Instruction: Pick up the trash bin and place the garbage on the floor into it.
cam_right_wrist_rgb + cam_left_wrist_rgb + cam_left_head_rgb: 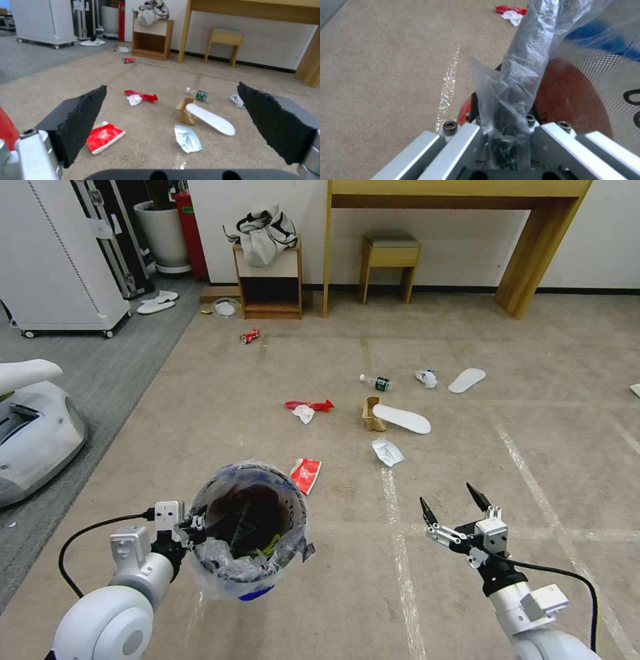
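- Head view: we see our left end effector [193,527] clenched on the rim of the trash bin [250,527], holding it low on the left with its mouth facing up and its crinkled clear bag [227,570] spilling over the edge.
- Left wrist view: we look along the end effector's metal frame at the bag-covered rim [516,82] pinched between the jaws, with the bin's red and blue wall [573,100] just beside it.
- Our right end effector [453,503] hangs over the floor [467,447] on the right, released, its black pads [80,120] spread wide apart and holding nothing.
- Nearest the bin lies a flat red wrapper [306,474], just beyond its rim.
- Farther out we see a crumpled light-blue face mask [387,452], and beyond it a brown carton [371,415] with a white slipper [402,419] leaning against it.
- A long red wrapper [312,405] with a white tissue ball [304,413] touching it lies left of the carton.
- A clear bottle with a green label [375,382] lies farther back, near another tissue wad [427,377] and a second slipper [466,379].
- A crushed red can [249,336] rests well apart, near a small wooden cabinet [269,280] with a jacket [261,230] heaped on top.
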Robot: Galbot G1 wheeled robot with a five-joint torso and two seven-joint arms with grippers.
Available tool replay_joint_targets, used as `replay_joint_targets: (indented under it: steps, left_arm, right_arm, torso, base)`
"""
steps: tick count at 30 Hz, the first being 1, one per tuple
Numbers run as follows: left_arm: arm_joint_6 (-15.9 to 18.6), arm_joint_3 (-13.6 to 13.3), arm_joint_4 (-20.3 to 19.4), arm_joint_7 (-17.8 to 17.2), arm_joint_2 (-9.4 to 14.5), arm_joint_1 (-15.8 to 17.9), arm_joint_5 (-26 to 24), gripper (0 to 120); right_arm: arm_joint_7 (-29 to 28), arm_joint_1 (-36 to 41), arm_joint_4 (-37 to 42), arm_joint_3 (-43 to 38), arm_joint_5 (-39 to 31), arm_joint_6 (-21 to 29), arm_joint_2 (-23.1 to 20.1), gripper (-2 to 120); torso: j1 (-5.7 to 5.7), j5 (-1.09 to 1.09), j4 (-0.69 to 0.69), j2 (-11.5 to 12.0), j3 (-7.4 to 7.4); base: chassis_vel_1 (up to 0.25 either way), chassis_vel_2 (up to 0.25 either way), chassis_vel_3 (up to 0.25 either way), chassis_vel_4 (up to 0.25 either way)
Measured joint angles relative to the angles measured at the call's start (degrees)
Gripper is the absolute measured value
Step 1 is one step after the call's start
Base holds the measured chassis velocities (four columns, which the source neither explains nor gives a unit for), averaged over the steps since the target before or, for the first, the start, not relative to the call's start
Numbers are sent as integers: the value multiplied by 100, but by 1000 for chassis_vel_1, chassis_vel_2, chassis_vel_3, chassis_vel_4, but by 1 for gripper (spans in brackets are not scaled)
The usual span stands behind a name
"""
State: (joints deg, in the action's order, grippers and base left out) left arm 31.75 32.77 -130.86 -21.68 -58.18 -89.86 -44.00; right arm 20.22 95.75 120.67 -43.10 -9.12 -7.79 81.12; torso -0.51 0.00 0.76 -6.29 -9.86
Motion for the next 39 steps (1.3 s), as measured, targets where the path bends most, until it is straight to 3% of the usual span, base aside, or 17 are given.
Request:
replay_joint_targets:
  steps: [39]
  left_arm:
    - [-131,-5,1,-53,-43,-27,182,1]
  right_arm:
    - [170,90,88,-73,-155,-41,-16,100]
  torso:
    - [-1,0,0,0,-1]
  base:
    - [13,11,13,11]
